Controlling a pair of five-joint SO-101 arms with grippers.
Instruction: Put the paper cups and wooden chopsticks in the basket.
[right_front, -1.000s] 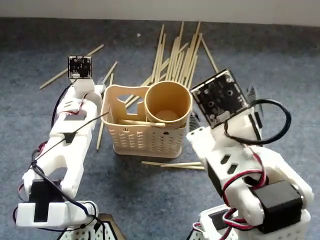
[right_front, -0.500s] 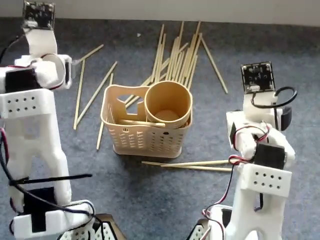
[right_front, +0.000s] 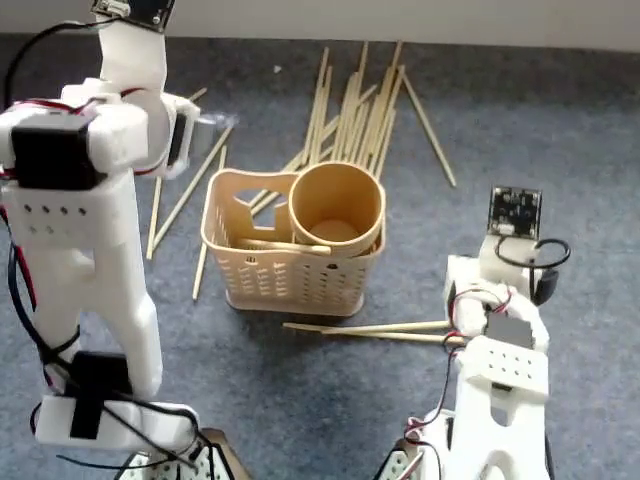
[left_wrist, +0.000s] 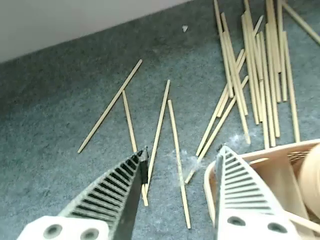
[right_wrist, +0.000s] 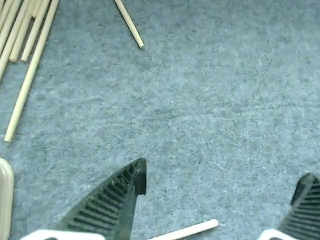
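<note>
The cream perforated plastic basket (right_front: 290, 280) stands mid-tabletop with a tan paper cup (right_front: 335, 215) upright inside it. Most of the pale wooden chopsticks (right_front: 350, 110) lie fanned at its 12 o'clock, and a loose pair (right_front: 370, 330) lies at 5 o'clock. The left gripper (left_wrist: 181, 152) hangs part open over strays at 10 o'clock. The right gripper (right_wrist: 222, 172) gapes wide above the grey carpeted tabletop (right_front: 520, 120) at 4 o'clock. I'd reckon the sticks are light, stiff and thin. Pinch one crosswise near its middle, or it will tip or slide out.
</note>
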